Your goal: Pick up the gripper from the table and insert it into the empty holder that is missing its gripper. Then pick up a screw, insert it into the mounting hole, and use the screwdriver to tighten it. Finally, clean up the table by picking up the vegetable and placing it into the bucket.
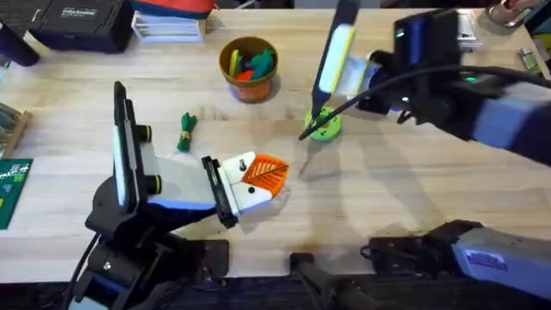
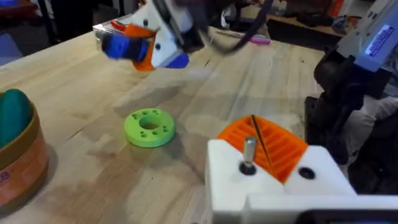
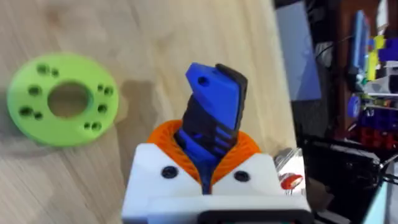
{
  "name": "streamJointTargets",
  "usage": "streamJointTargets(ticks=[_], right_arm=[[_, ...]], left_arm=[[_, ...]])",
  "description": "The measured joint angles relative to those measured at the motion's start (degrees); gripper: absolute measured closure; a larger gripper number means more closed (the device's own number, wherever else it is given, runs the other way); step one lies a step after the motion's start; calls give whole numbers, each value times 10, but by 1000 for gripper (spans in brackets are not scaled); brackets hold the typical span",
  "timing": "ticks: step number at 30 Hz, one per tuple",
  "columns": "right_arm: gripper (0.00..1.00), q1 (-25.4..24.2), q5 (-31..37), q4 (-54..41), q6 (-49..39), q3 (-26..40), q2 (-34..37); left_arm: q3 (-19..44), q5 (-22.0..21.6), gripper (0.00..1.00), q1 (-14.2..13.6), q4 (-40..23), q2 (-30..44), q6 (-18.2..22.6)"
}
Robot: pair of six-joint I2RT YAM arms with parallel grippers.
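My right fingers (image 3: 208, 165) are clamped on the blue screwdriver (image 3: 211, 118), its body squeezed between the orange ribbed pads (image 3: 249, 149). From above, a dark part of my right arm hangs slanted over the lime-green disc (image 1: 325, 127) on the wooden surface (image 1: 413, 189).

My left fingers (image 1: 258, 179) lie low over the surface, and I cannot tell how wide they stand. A small screw (image 2: 248, 152) stands upright in the white block just before the orange finger (image 2: 273, 146). The disc (image 2: 149, 127) lies beyond them. The green vegetable (image 1: 187, 131) lies on the surface between my left arm and the bucket (image 1: 250, 69), which sits farther off with toys inside.
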Motion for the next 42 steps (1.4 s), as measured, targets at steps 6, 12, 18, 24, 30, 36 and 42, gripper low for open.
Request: streamJointTargets(ticks=[6, 12, 18, 24, 30, 36, 42], right_arm=[[977, -13, 39, 0, -48, 0, 97], [601, -12, 51, 2, -23, 0, 126], [20, -12, 64, 13, 68, 11, 118], [8, -12, 65, 1, 170, 11, 89], [8, -12, 65, -22, 211, 11, -14], [8, -12, 49, -93, 277, 13, -130], [7, -11, -73, -150, 330, 13, -222]], left_arm=[[0, 0, 997, 0, 0, 0, 0], [0, 0, 997, 0, 0, 0, 0], [0, 0, 997, 0, 0, 0, 0], [0, 0, 997, 0, 0, 0, 0], [0, 0, 997, 0, 0, 0, 0], [0, -1, 299, 0, 0, 0, 1], [0, -5, 16, 0, 2, 0, 0]])
